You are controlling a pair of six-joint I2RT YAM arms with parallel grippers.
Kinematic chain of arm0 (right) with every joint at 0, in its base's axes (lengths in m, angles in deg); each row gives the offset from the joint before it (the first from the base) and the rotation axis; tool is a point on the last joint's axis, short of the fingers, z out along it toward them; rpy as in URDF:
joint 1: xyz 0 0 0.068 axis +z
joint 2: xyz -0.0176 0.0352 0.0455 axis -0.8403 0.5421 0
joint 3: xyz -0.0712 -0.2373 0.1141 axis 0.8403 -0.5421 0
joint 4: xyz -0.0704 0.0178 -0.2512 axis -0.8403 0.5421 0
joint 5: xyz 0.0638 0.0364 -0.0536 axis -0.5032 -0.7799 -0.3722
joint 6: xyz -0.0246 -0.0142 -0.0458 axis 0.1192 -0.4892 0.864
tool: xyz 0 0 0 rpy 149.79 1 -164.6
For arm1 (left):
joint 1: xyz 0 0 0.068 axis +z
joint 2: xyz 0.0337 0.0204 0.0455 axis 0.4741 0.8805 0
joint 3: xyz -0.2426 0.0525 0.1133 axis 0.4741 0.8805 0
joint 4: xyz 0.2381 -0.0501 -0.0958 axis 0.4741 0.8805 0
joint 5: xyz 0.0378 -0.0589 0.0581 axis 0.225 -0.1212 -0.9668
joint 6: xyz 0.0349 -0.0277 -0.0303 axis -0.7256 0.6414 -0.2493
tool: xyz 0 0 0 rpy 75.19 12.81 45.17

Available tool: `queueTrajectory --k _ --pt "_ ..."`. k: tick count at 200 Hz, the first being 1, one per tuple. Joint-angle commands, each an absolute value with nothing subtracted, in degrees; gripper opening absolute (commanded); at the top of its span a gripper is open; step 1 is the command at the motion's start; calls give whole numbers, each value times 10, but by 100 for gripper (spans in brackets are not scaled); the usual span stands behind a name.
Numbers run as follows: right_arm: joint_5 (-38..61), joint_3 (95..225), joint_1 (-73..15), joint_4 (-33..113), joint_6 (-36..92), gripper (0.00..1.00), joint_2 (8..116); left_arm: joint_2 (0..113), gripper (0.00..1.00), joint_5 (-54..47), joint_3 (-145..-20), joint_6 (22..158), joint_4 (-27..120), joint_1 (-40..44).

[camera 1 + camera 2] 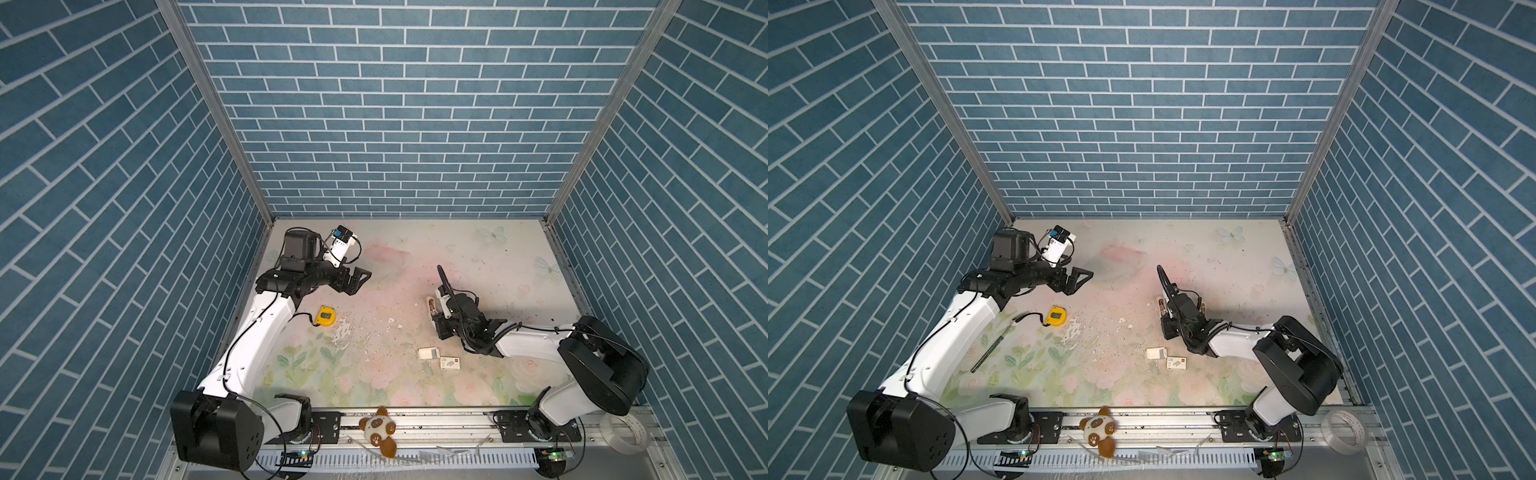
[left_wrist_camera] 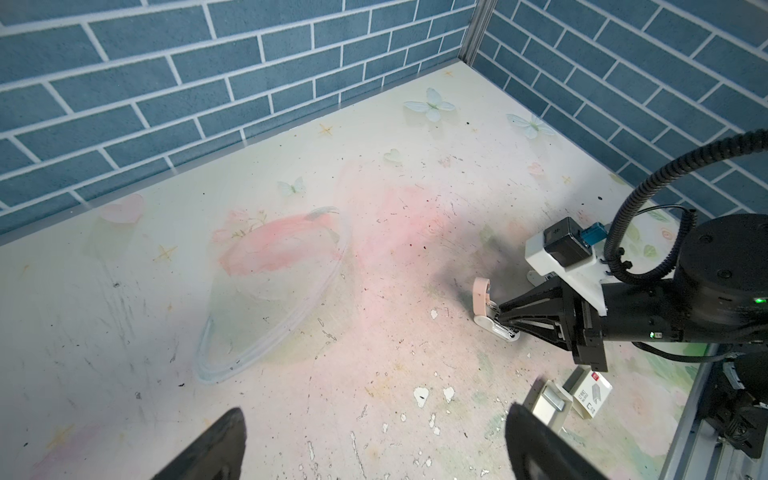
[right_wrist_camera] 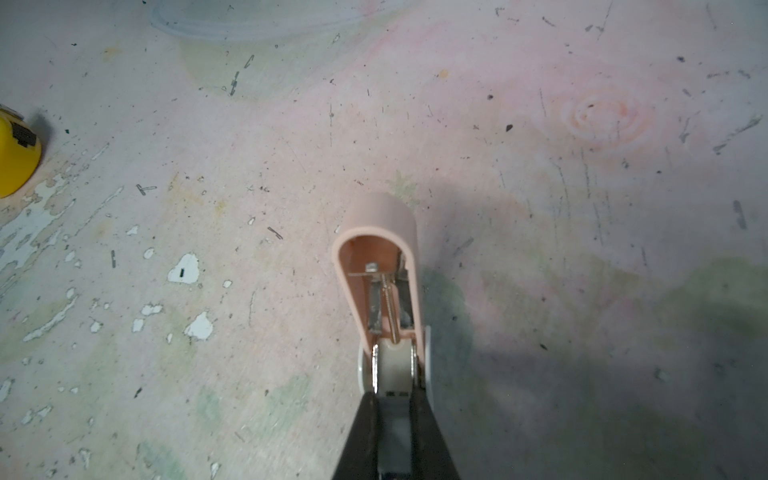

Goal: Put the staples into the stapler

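The stapler [image 3: 380, 249] has a pink lid swung up and a white base, with its metal channel exposed. It rests on the table right of centre in both top views [image 1: 432, 305] [image 1: 1160, 306]. My right gripper [image 3: 392, 401] is shut on a strip of staples at the stapler's open channel. More staples lie in a small white tray [image 1: 428, 353] [image 2: 548, 401] nearer the front edge, with the printed white sleeve [image 1: 451, 363] [image 2: 592, 392] beside it. My left gripper [image 2: 376, 413] hovers open and empty over the far left of the table [image 1: 357, 280], well away from the stapler and the tray.
A yellow tape measure [image 1: 325, 316] [image 3: 16, 162] lies left of centre. A dark rod [image 1: 988, 351] lies by the left arm. A plush toy [image 1: 380, 430] and a clear tape roll [image 1: 625, 434] sit on the front rail. Blue brick walls enclose three sides.
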State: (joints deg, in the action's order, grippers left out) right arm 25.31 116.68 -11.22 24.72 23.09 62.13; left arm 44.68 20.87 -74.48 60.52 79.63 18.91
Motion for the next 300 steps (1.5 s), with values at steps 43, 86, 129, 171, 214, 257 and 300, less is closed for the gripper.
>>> queueTrajectory --k 43,86,129,171,214,257,300 --pt "260 1142 -114 269 214 13 606 437 98 216 -732 600 792 192" --pt "259 1144 -114 275 214 18 598 436 98 216 -732 601 793 192" --pt "257 1150 -115 277 216 22 599 434 98 217 -731 601 792 192" --pt "252 1157 -115 282 220 28 596 435 98 217 -732 601 792 192" --pt "256 1174 -114 307 234 35 576 434 98 215 -733 600 793 193" --pt "287 1205 -116 357 244 37 548 432 98 215 -732 600 793 195" --pt "305 1220 -124 376 244 36 560 432 98 219 -733 602 791 196"
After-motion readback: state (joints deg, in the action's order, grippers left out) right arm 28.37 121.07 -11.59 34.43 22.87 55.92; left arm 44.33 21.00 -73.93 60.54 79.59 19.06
